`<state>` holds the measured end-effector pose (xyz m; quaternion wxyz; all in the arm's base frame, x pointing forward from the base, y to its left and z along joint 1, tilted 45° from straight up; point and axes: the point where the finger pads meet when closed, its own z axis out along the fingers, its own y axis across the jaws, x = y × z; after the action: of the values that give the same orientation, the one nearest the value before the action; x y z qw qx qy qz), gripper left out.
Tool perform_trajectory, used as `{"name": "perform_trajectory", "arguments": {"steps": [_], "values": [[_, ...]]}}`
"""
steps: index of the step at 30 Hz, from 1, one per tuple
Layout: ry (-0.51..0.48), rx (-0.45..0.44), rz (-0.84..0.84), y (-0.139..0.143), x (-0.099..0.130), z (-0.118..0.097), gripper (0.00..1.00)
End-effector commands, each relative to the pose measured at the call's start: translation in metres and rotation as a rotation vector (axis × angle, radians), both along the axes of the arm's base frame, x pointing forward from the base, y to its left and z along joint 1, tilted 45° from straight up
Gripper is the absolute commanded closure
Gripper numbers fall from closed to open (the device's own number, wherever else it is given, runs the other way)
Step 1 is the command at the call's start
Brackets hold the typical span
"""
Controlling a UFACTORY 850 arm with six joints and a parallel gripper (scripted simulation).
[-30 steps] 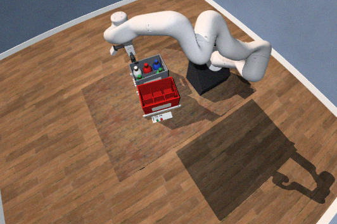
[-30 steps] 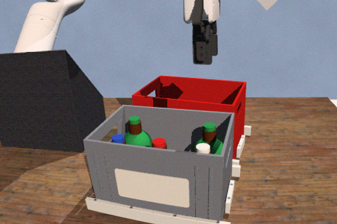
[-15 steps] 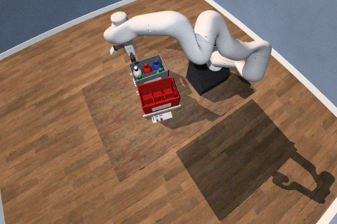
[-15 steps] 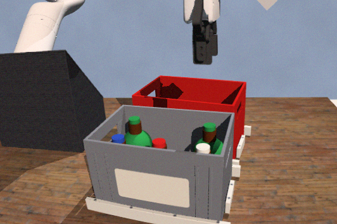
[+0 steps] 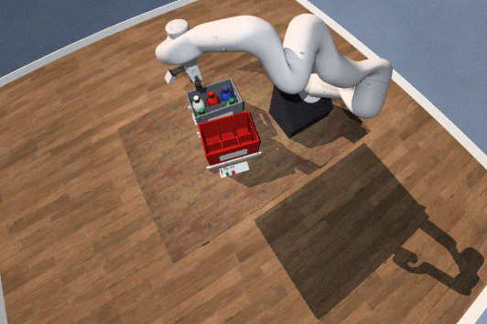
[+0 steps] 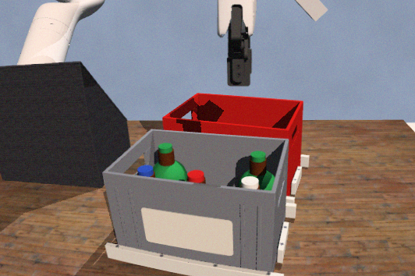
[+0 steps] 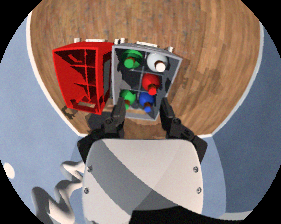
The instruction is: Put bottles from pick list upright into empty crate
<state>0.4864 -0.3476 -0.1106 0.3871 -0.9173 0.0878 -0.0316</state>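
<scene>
A grey crate holds several upright bottles. They are two green ones, a blue one, a red one and a white one. The red crate stands right beside it, with empty compartments. The pick list lies in front of the red crate; its marks are too small to read. My gripper is open and empty. It hangs high over the grey crate.
The arm's black base block stands beside the grey crate. Both crates sit in white guide rails on the wooden floor. The white wrist camera sticks out beside the gripper.
</scene>
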Motion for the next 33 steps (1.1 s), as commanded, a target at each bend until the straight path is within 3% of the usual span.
{"name": "perform_trajectory", "arguments": {"steps": [1,15,16,21,33], "values": [[-0.112,-0.031,0.088,0.013,-0.013,0.000,0.35],[-0.320,-0.065,0.311,0.057,-0.054,-0.005,0.35],[-0.373,-0.076,0.361,0.060,-0.058,-0.005,0.35],[-0.452,-0.096,0.429,0.079,-0.075,-0.007,0.35],[-0.452,-0.096,0.429,0.115,-0.109,-0.010,0.35]]}}
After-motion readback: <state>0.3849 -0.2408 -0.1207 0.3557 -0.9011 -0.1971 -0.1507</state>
